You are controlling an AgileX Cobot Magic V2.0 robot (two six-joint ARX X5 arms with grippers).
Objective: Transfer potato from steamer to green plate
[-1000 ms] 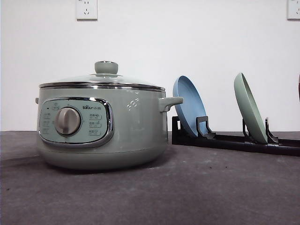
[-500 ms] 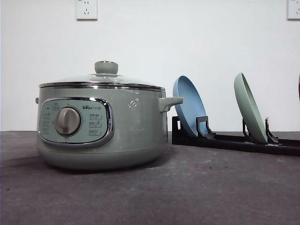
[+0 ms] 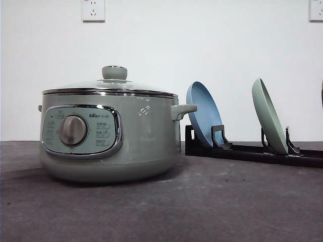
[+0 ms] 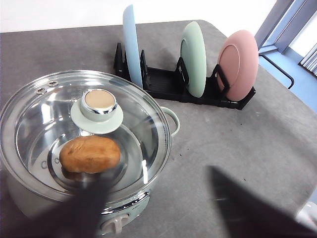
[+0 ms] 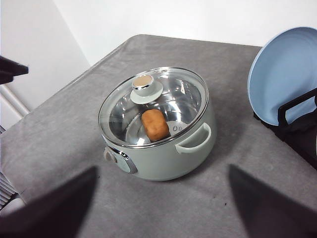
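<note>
The steamer sits on the grey bench with its glass lid still on, and through the glass the potato lies on the steel bottom, just off the centre, under the rim of the green knob. The green plate stands on edge in the black rack toward the far edge of the bench, between the blue plate and a pink plate.

Both wrist views show dark, blurred fingers held wide apart with nothing between them: the left pincer hangs spread above the near side of the pot, and the right pincer is spread too, higher and well back from it.

As I see it, nothing of the task is done yet, and the step in hand is getting that lid off. The knob is the only sensible hold: come down straight over it, close squarely on its waist, and lift vertically so the glass doesn't scrape or drag the pot. Set the lid flat on open bench, away from the rack. The plate will also need laying flat before the potato can rest on it.

Against the front pictures from a moment earlier, nothing has shifted; pot, lid and plates stand exactly as they did.
</note>
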